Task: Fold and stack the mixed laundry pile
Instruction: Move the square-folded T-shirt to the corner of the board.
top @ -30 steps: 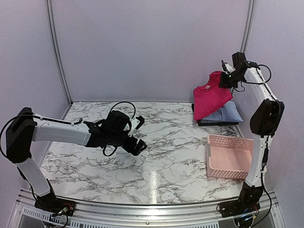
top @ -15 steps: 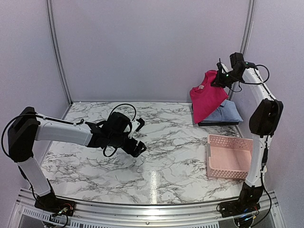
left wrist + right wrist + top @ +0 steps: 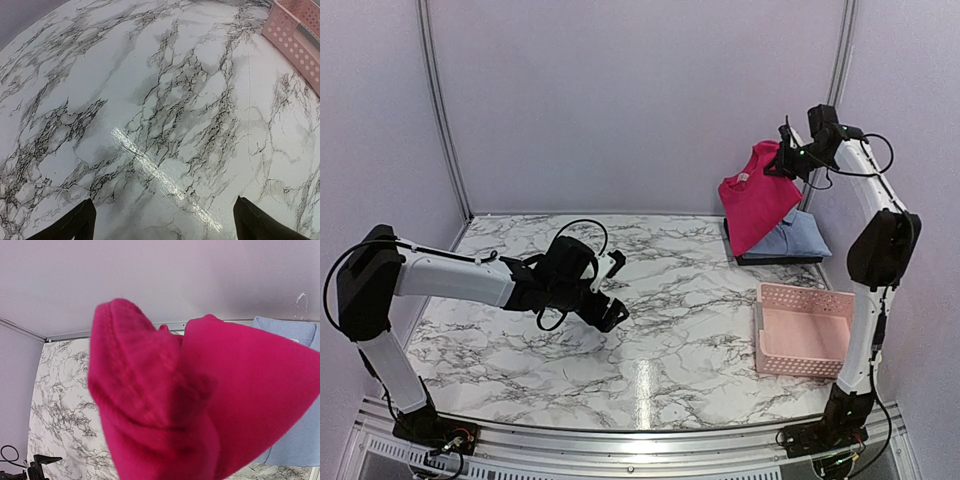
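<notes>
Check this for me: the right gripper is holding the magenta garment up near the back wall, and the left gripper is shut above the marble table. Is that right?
Not quite. The left gripper is open, not shut: the left wrist view shows its fingers standing wide apart above the marble table. The rest holds: the right gripper is holding the magenta garment up near the back wall.

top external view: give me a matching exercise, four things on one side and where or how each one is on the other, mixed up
Things
1. magenta-red garment
2. light blue shirt
3. pink basket
4. left gripper

Place or state
a. open, above bare marble table
b. hanging from the shut right gripper
c. lying on the dark tray
d. on the table, nearer the arm bases than the tray

Pairs: 1-b, 2-c, 3-d, 4-a
</notes>
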### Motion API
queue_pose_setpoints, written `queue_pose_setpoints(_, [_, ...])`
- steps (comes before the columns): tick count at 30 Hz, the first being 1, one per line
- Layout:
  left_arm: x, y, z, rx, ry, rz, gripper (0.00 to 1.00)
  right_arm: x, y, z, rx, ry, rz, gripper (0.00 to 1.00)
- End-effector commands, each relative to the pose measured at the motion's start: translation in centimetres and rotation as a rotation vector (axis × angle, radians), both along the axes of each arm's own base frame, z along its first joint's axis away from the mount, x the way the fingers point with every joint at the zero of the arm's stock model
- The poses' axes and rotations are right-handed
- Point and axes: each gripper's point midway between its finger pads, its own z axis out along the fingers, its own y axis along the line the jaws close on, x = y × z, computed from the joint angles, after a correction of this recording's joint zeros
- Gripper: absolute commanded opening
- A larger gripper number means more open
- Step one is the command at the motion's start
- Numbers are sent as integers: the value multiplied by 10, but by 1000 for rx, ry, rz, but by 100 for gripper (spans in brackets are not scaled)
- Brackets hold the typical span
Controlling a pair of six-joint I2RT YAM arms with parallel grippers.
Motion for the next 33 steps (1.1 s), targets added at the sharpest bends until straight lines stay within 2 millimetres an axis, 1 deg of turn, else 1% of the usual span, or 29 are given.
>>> queue_pose_setpoints(1, [1,-1,-3,11,11,-22,99,-13,5,55,27,-115,11,0])
queue_pose_setpoints(5, [0,-1,-5,10,16,-24,99,-11,1,48,13,-103,4,0])
queue_pose_setpoints(9, [1,0,-5,9,15,-21,99,-4,-18,36,-28,-91,-29,0])
queue_pose_setpoints(11, [1,0,-4,9,14,-20,99,1,-30,23,-69,-75,-47,0])
queue_pose_setpoints(15, [1,2,-4,12,14,-18,99,10,-44,-1,-139,-51,-48,0])
queue_pose_setpoints(18, [2,5,-3,21,8,-8,99,19,-59,-12,-173,-50,-67,0])
queue_pose_setpoints(20, [3,8,-3,24,10,2,99,27,-73,-21,-195,-50,-87,0])
queue_pose_setpoints(25, [7,14,2,24,-6,37,99,47,-91,-44,-203,-46,-97,0])
queue_pose_setpoints(29, [8,15,7,11,-8,48,99,58,-112,-48,-258,-77,-142,0])
queue_pose_setpoints(33, [7,17,5,11,-1,56,99,64,-141,-55,-319,-89,-186,0])
